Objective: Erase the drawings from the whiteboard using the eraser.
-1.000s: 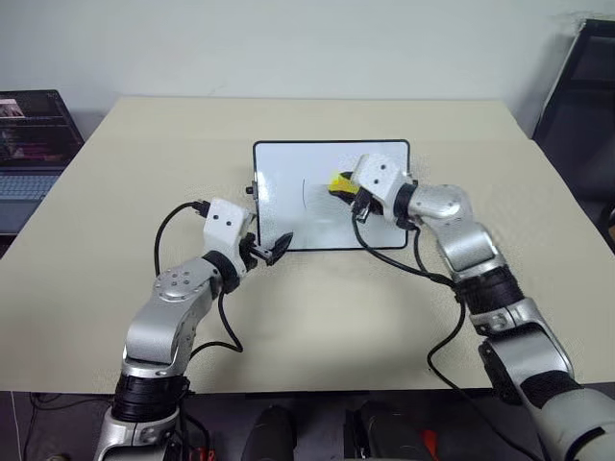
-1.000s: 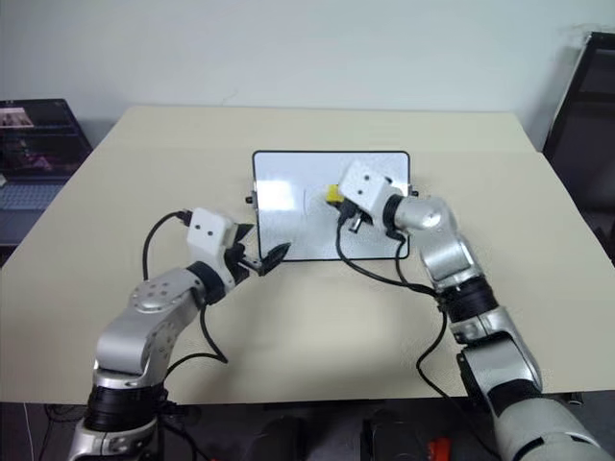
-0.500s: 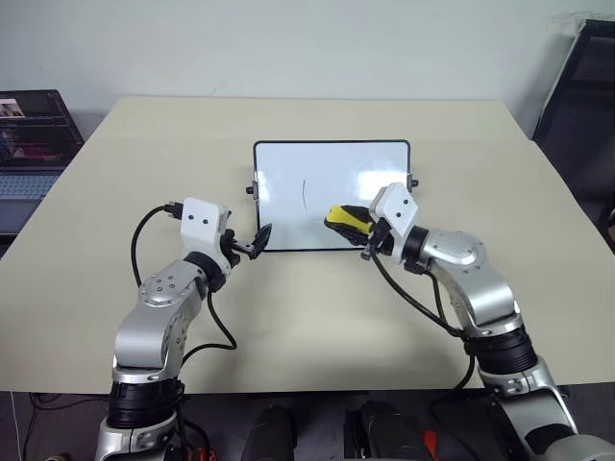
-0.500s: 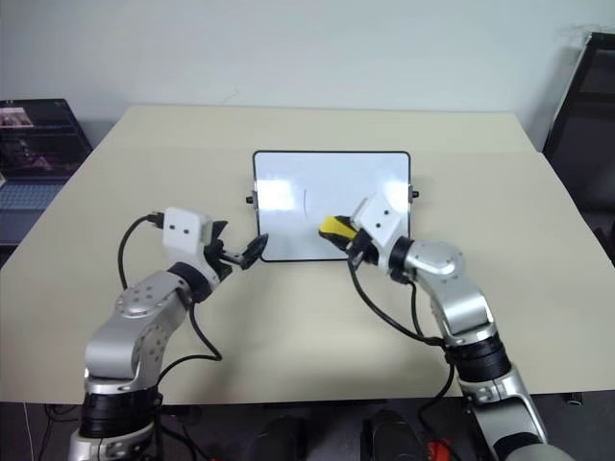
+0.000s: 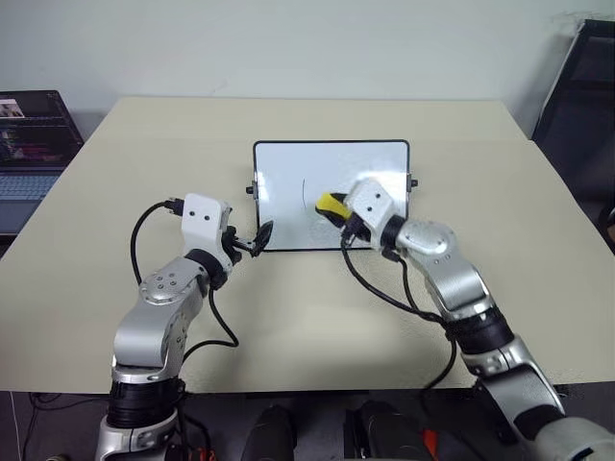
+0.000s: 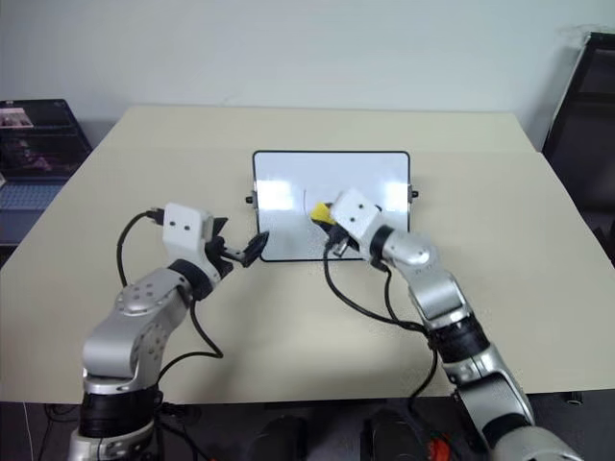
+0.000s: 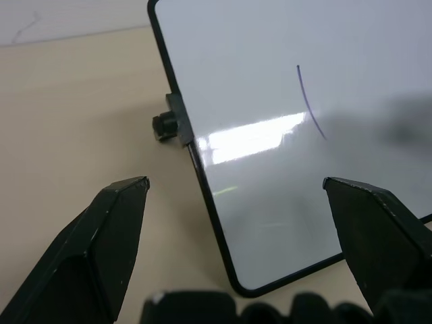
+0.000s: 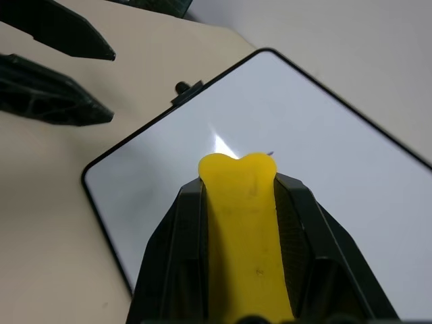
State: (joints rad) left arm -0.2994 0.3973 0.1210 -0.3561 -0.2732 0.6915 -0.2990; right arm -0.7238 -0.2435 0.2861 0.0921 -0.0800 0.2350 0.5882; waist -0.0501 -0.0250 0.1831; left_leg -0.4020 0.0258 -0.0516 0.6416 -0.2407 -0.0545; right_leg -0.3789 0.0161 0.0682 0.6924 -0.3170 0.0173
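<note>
Nearest the robot, the left pincer [image 5: 261, 236] stands wide open with nothing in it, its two black fingers spread at the near left corner of the whiteboard [image 5: 375, 158]. From the left wrist view one finger [image 7: 101, 236] sits over the bare bench [image 5: 307, 307] and the other [image 7: 378, 229] over the board's surface, straddling the black frame. That placing reads as a brace, probably to keep the light board from sliding under the wiping.

A little farther on, the right pincer [image 5: 338, 209] is closed tight on the eraser [image 5: 332, 205], the yellow block gripped lengthwise between the fingers so its tip juts out ahead. It is over the middle of the board, just right of the remaining stroke of the drawings [image 5: 304, 192], a thin vertical curved line. Whether the eraser actually touches the glossy surface I cannot tell.

Beyond, the far half of the board looks clean. A laptop [image 5: 34, 144] sits off the bench's far left.
</note>
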